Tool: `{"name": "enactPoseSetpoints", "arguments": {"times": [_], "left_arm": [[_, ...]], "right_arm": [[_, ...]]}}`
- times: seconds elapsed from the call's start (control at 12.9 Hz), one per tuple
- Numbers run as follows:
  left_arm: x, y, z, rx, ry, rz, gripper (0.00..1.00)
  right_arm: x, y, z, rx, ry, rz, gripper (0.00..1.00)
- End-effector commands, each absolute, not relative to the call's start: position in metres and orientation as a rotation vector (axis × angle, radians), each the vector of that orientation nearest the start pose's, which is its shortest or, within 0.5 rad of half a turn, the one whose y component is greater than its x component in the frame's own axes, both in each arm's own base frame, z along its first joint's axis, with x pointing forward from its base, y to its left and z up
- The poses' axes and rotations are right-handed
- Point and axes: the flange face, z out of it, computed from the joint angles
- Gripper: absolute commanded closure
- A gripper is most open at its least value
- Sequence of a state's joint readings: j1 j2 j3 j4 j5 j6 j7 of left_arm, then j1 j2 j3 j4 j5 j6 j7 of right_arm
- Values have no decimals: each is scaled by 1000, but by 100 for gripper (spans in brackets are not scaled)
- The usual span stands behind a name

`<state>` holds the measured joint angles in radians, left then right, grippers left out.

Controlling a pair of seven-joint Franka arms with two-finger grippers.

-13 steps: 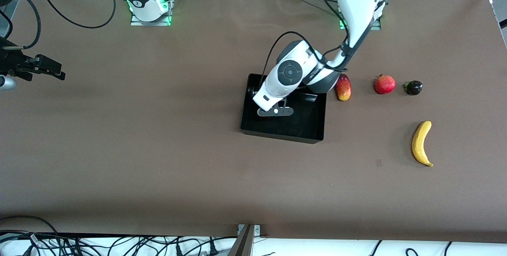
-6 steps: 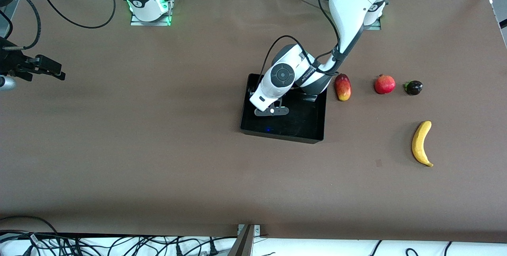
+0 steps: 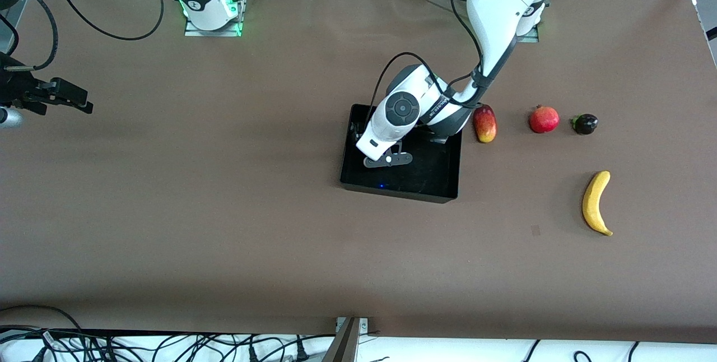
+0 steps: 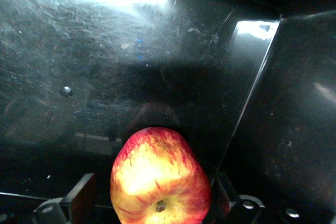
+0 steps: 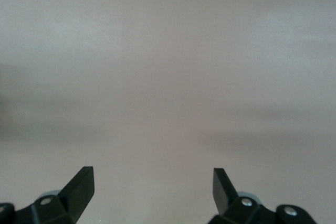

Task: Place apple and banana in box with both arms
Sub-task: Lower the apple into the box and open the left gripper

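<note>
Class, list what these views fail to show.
- Front view: the left arm's wrist hides the apple and left gripper inside the box.
- Left wrist view: the edge cuts the apple; its contact with the floor is unclear.
- Right wrist view: the waiting right gripper, at the table's right-arm end, sees only tabletop.
- Front view: small dark fruit too small to identify.

Even light falls on my brown table (image 3: pixel 224 210); white glare streaks the glossy black plastic tray (image 4: pixel 79 35), and my left wrist view stays dim.
</note>
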<state>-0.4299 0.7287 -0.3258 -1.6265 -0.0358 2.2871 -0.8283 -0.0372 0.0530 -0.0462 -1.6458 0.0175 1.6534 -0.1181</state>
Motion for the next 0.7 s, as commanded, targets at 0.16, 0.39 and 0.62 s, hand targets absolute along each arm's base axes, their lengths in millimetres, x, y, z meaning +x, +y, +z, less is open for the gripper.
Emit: {"name": "enactPoseSetpoints", "arguments": {"times": [0.16, 0.39, 0.62], "left_arm": [[548, -421, 280, -3214, -330, 300, 0], [590, -377, 340, -3192, -235, 367, 0], [613, -323, 405, -3217, -207, 309, 0]], "right_arm": [[573, -47, 571, -3103, -26, 66, 0], [573, -47, 571, -3104, -26, 64, 0], [573, -47, 571, -3104, -26, 64, 0]]}}
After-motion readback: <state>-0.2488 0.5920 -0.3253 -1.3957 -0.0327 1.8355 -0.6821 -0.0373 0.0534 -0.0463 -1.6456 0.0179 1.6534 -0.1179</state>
